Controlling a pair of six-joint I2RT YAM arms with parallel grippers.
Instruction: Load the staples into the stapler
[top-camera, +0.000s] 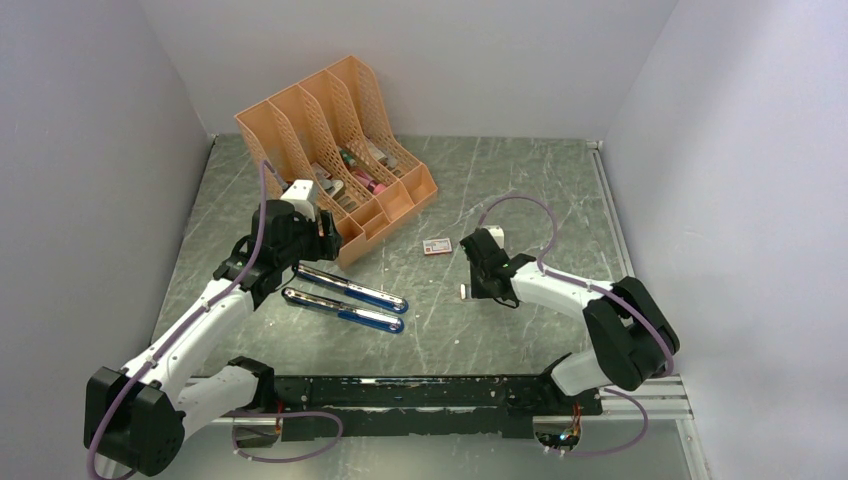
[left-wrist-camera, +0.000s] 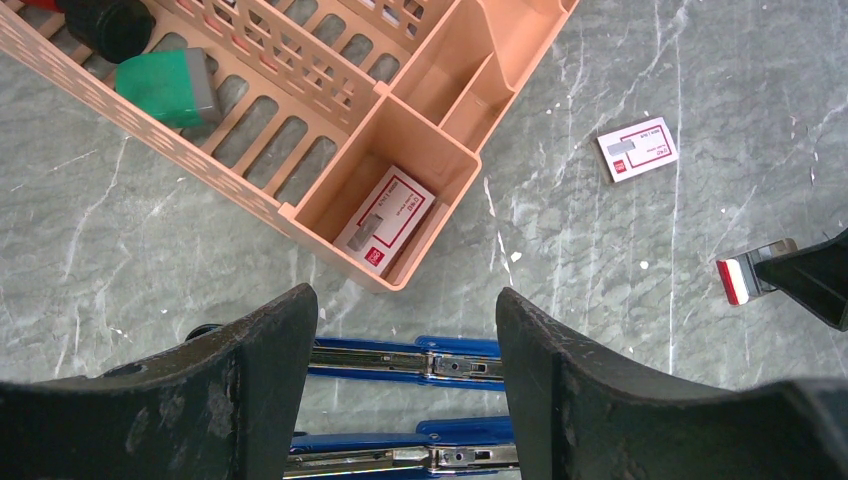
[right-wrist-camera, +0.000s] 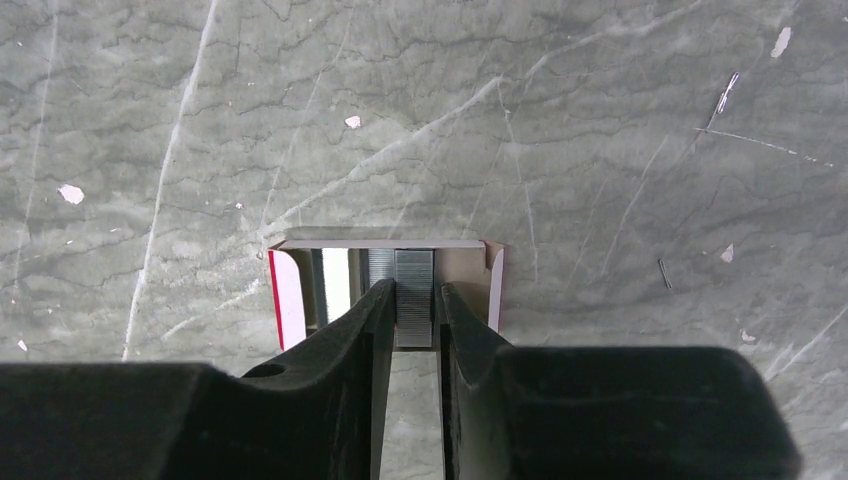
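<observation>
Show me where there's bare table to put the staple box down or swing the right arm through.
Bare: the far right table beyond the small box, and the near strip between the stapler and the arm bases. Crowded: the left, where organizer, left gripper and stapler sit close; the right gripper, at the staples, occupies the centre.

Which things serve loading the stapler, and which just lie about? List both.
Job: stapler; staples, pinched by the right gripper; open staple box holding them.
Lying about: orange organiser; loose closed box; second box inside the organiser; green item.
</observation>
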